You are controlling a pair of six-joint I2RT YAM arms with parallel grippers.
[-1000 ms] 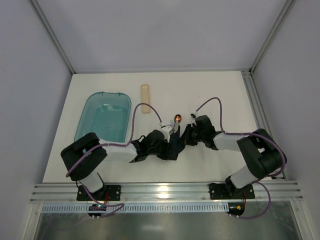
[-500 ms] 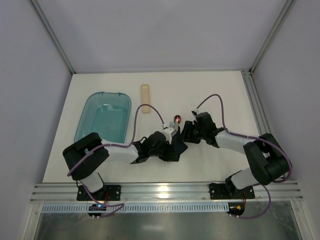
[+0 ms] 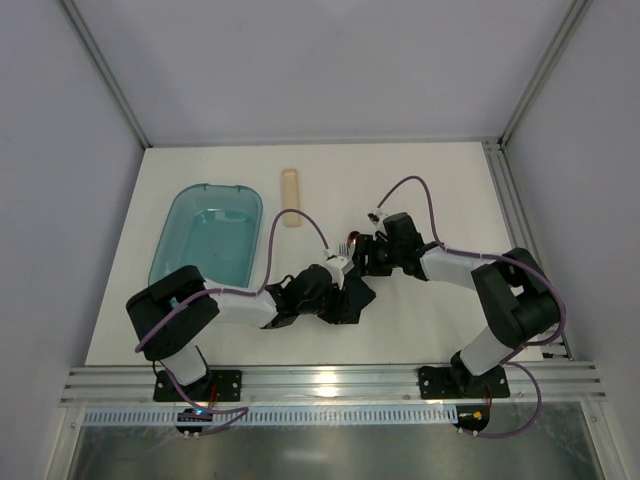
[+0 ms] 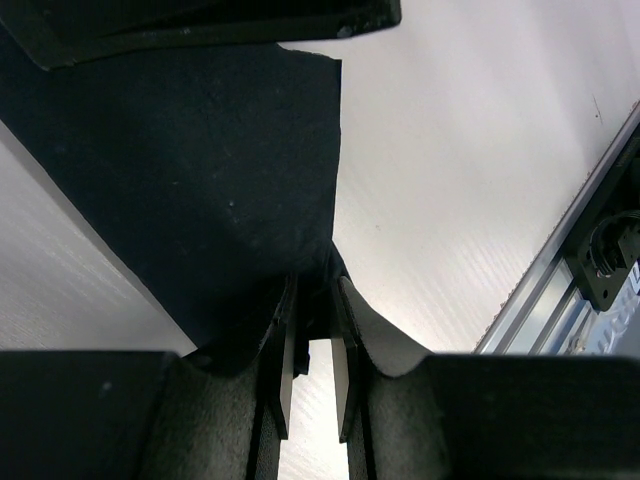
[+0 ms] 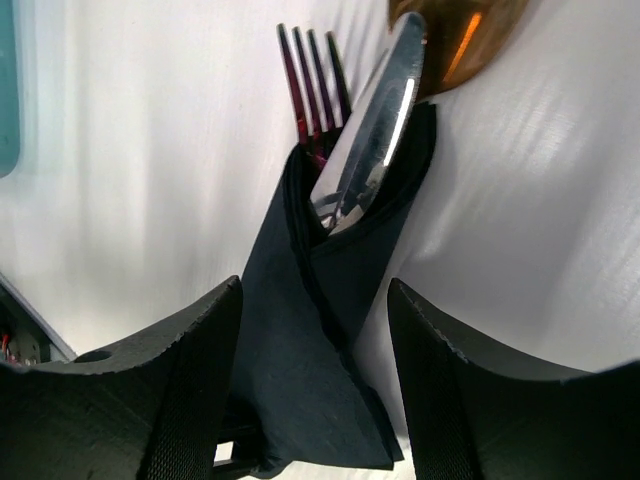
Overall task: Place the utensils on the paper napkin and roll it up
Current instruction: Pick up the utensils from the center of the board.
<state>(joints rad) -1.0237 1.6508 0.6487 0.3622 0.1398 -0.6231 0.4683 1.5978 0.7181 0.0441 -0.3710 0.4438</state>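
Roughly at the middle of the desk (image 3: 440,180), both arms meet over a dark navy napkin (image 5: 300,400); the sheet is wrapped into a loose cone around the utensils (image 3: 348,243), whose heads stick out of its open top. From the right wrist view, the fork (image 5: 312,85) shows four dark reddish tines; just beside it lies the shiny blade of a knife (image 5: 378,120); the copper bowl of a spoon (image 5: 460,30) peeks out behind, cut off by the top edge.

The right claw (image 5: 315,300) is spread wide, one black finger (image 5: 170,390) on each side of the wrapped bundle; whether the pads touch the paper, I cannot tell.

The left claw (image 4: 315,292) is pressed almost together, pinching a fold of the napkin between its two pale pads (image 4: 283,350); the rest of the sheet fans out flat and dark above them, its far corner lying on the white desk.

Off to the left a see-through teal tub (image 3: 205,235) sits well apart from the bundle; a short beige stick (image 3: 289,198) lies beside the tub's far right corner.
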